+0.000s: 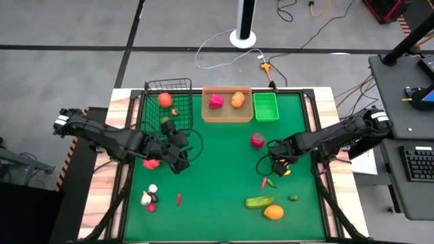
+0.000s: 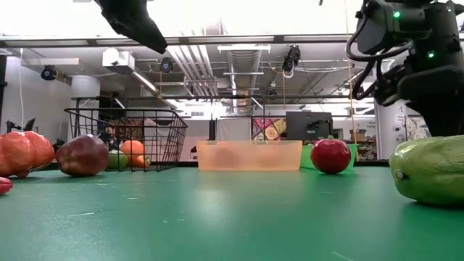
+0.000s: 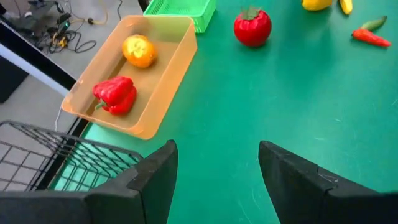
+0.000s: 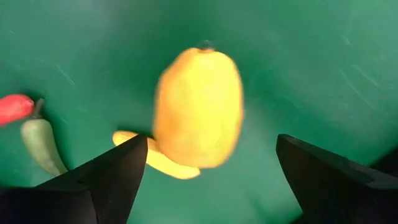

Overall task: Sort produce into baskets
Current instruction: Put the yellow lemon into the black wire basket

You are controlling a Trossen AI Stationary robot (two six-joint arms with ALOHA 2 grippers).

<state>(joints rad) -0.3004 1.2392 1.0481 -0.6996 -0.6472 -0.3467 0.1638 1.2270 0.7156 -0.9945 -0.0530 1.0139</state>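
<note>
My right gripper [image 1: 277,165] hangs open over a yellow lemon-shaped piece [image 4: 199,106] on the green table top. Its fingers stand on either side of the piece, with a gap on each side. A small yellow curved piece [image 4: 163,163] lies beside it. My left gripper [image 3: 217,149] is open and empty above the table, near the black wire basket [image 1: 168,100], which holds red and orange pieces. The tan tray [image 1: 227,116] holds a red pepper [image 3: 115,94] and an orange piece [image 3: 139,50]. The green bin [image 1: 266,106] stands to its right.
A red tomato [image 1: 258,140] lies mid-table. Red and green chillies [image 1: 268,182], a cucumber [image 1: 260,202], an orange [image 1: 273,212] and a small green piece [image 1: 293,198] lie near right. A red piece [image 1: 150,163], small white and purple pieces [image 1: 149,198] and a red chilli [image 1: 178,199] lie near left.
</note>
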